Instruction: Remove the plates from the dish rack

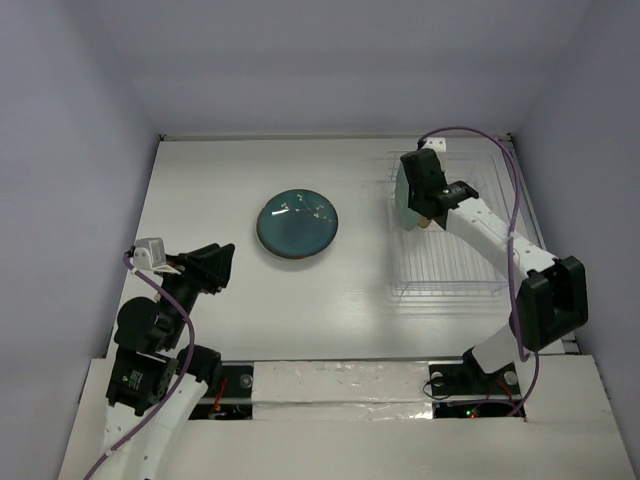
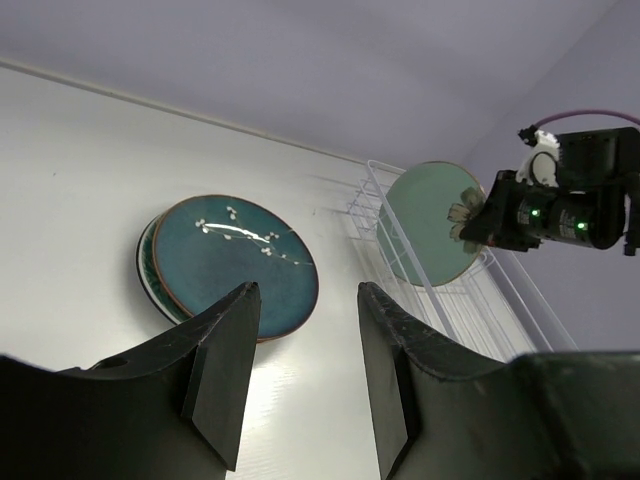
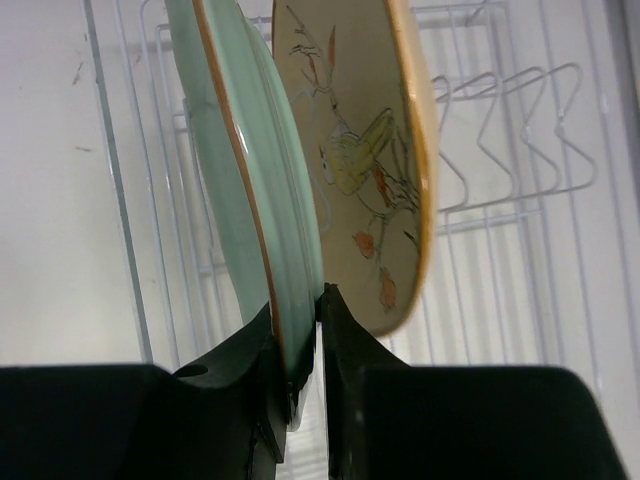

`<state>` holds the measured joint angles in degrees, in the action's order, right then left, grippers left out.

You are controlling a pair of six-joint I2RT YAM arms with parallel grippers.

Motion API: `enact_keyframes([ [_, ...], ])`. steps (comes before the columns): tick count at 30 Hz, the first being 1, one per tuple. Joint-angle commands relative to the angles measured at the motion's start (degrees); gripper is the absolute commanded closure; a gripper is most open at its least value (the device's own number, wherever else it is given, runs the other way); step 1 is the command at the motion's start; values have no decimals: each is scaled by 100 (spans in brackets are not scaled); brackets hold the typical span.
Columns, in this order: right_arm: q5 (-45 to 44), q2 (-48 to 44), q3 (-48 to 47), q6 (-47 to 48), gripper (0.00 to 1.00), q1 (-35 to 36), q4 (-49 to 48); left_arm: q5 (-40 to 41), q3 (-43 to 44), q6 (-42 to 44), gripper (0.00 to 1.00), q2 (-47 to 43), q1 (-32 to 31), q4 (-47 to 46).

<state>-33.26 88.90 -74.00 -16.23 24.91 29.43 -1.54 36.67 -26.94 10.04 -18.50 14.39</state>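
Note:
The white wire dish rack (image 1: 455, 262) stands at the right. The mint green plate (image 1: 401, 195) stands upright at the rack's left end. My right gripper (image 1: 420, 200) is shut on its rim; in the right wrist view the fingers (image 3: 300, 320) pinch the mint plate (image 3: 240, 180), and the tan plate (image 3: 365, 150) with a bird motif stands just behind it. The dark teal plate (image 1: 297, 224) lies flat on the table, on top of at least one other plate (image 2: 147, 265). My left gripper (image 1: 215, 268) is open and empty, near and left of that stack.
The rack's near half (image 1: 445, 275) holds only wire tines. Walls close the table at the back and both sides. In the left wrist view the rack (image 2: 500, 310) and my right arm's wrist (image 2: 560, 215) sit to the right of the teal plate (image 2: 240, 260).

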Motion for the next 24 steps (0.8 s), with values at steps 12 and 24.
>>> enact_keyframes([
  [12, 1099, -1359, -775, -371, 100, 1015, -947, -162, -1, 22, 60, 77, 84, -349],
  [24, 3571, 319, -449, -2683, 100, 1482, -3417, -92, 16, 4, 60, 7, 84, -323],
])
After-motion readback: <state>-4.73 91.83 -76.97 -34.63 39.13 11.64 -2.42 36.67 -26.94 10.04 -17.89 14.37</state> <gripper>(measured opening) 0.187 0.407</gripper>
